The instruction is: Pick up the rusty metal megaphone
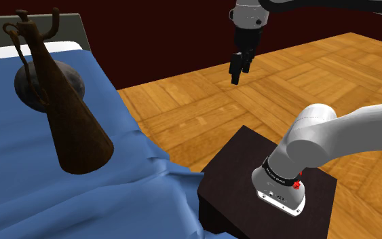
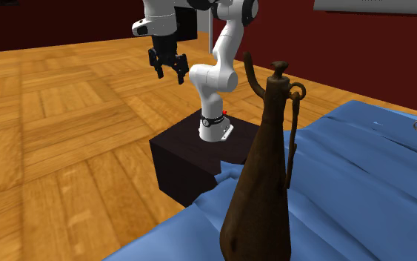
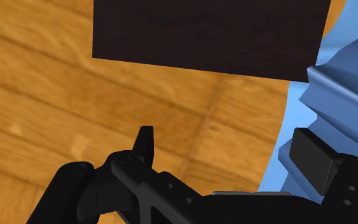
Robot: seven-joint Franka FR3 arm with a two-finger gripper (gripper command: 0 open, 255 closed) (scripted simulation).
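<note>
The rusty brown megaphone [image 1: 66,112] stands on the blue bed [image 1: 20,197], wide mouth down on the cover and narrow end with its curved handle up. In the second exterior view it rises upright in the foreground [image 2: 262,185]. A dark grey round object [image 1: 28,85] sits just behind it in the shoulder view. The end effector [image 1: 239,73] hangs in the air above the wooden parquet floor [image 1: 304,75], well apart from the megaphone and off the bed. It is released and grasps nothing: the wrist view shows its two black fingers [image 3: 144,143] spread wide. Beneath it lie the floor, the dark box stand [image 3: 209,32] and the bed's edge.
</note>
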